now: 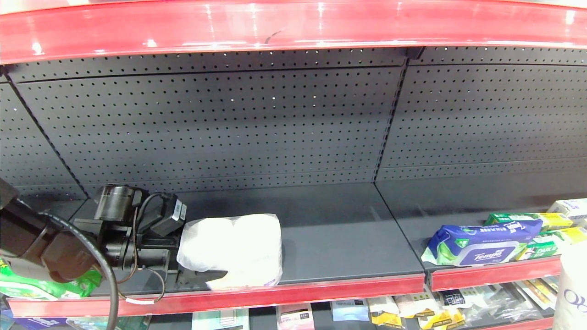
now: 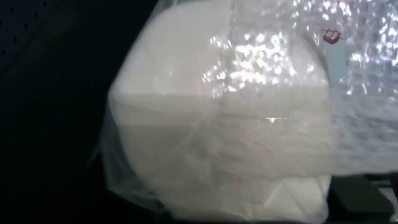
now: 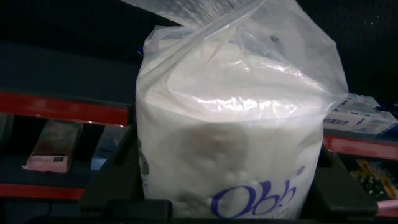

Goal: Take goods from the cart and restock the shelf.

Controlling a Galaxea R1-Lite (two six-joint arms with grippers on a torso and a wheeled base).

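Note:
A white pack of tissue rolls [image 1: 234,247] in clear plastic lies on the dark shelf [image 1: 330,229] near its front edge; up close, the same pack [image 2: 224,124] takes up most of the left wrist view. My left gripper [image 1: 197,271] is at the pack's left side and opening, with one dark finger [image 1: 204,276] showing under the wrap. A second pack of white rolls [image 3: 230,137] with blue print sits between the dark fingers [image 3: 109,177] of my right gripper [image 3: 227,146], which is shut on it. That pack [image 1: 571,288] shows at the lower right of the head view.
A blue wet-wipe pack [image 1: 481,245] and green boxes [image 1: 545,220] lie on the right shelf bay. Green packs [image 1: 27,284] sit at the far left. Small goods [image 1: 412,311] fill the shelf below. There is bare shelf between the white pack and the wipes.

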